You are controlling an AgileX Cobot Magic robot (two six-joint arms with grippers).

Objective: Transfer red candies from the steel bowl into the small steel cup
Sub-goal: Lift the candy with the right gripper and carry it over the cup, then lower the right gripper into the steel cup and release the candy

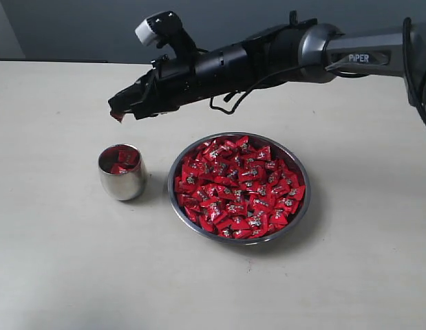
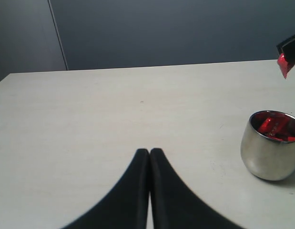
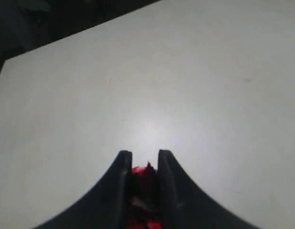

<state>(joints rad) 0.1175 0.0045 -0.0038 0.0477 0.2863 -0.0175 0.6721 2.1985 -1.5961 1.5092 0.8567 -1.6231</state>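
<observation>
Candy (image 1: 118, 116) hangs pinched in my right gripper (image 3: 144, 157) above the cup (image 1: 122, 180), my left gripper (image 2: 149, 153) clenched shut.

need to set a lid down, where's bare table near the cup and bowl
Bare table lies left of the small steel cup, in front of cup and steel bowl, and right of the bowl. Tight: the gap between them, and above the cup, where the right gripper holds a red candy.
</observation>
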